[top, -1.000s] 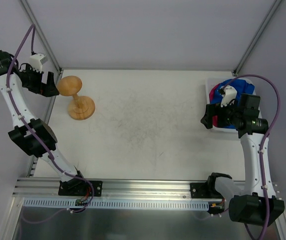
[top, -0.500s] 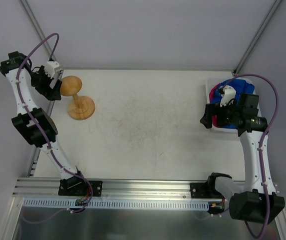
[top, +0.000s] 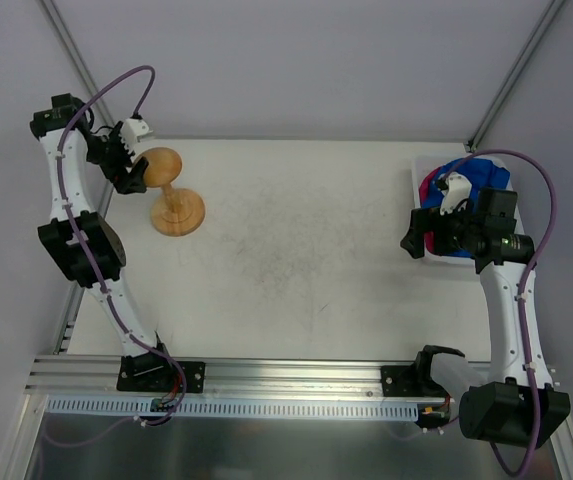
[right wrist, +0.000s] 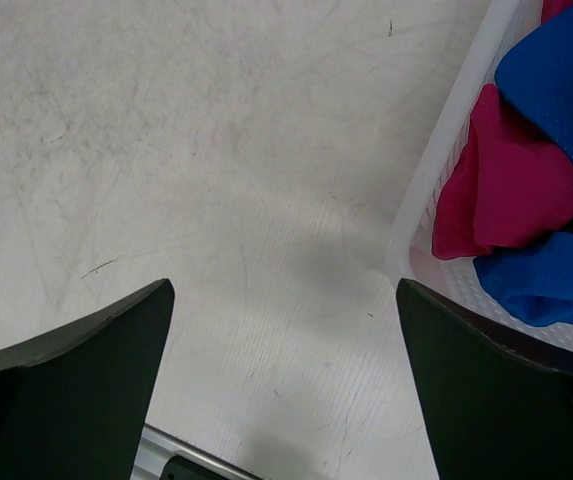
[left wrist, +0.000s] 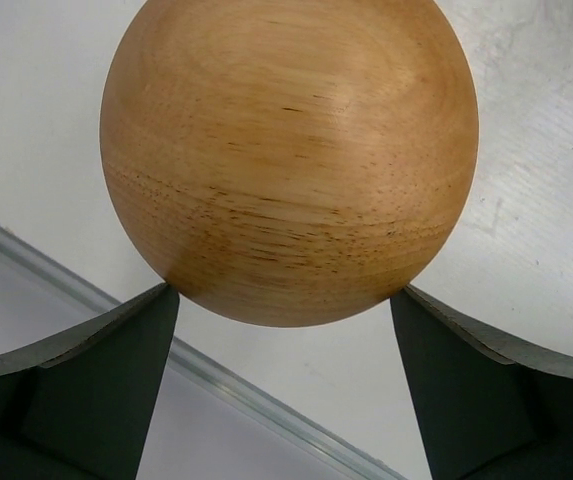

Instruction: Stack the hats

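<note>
Grey walls close in a scuffed white table point(top: 306, 230). At its far left corner the left hand point(top: 136, 170) is spread wide around the ball top point(left wrist: 286, 150) of a wooden hat stand point(top: 178, 210), a fingertip against each side, apparently gripping it. The stand is upright with its round base on the table. At the far right, the right hand point(right wrist: 284, 290) hangs fully open and holds nothing, just left of a white tray point(right wrist: 436, 170). A blue hat point(right wrist: 566, 70) and a pink hat point(right wrist: 511, 180) lie bunched together in the tray, and none is on the stand yet. The step looks like grasping the stand. To do that well, keep the ball centred between the fingers and close evenly so the base does not tip.
</note>
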`<state>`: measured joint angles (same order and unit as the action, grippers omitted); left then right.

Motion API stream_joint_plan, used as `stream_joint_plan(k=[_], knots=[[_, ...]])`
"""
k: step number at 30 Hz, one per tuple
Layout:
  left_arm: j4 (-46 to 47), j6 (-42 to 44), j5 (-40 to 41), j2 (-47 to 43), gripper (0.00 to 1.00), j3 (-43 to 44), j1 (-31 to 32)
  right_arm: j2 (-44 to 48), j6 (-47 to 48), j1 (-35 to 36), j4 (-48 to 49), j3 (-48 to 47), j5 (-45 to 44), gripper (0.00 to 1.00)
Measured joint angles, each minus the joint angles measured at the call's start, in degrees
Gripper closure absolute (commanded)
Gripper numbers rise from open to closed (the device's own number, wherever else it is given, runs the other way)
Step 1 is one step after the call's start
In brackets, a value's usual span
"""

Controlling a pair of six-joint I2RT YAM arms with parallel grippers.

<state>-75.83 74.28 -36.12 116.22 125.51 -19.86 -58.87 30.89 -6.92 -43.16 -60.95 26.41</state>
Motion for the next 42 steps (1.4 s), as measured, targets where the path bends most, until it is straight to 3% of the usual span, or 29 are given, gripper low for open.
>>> stream_joint_plan(k=[8, 21, 29, 42], knots=[[0.8, -1.7, -1.5, 3.1, 0.16, 3.0, 7.5, 0.9, 0.0, 0.0, 0.1, 1.2, 0.0, 0.01], [8.7, -24.0, -3.0, 6.4, 0.16, 3.4, 23.4, 0.9, -0.5, 0.0, 0.1, 1.5, 0.0, 0.00], [15.6, -36.4, -3.1, 10.8, 0.16, 6.6, 28.2, -0.2, -1.0, 0.0, 0.5, 1.5, 0.0, 0.00], [21.4, -43.1, -2.4, 14.1, 0.14, 10.1, 32.6, -3.3, -2.6, 0.0, 0.9, 1.2, 0.2, 0.01]])
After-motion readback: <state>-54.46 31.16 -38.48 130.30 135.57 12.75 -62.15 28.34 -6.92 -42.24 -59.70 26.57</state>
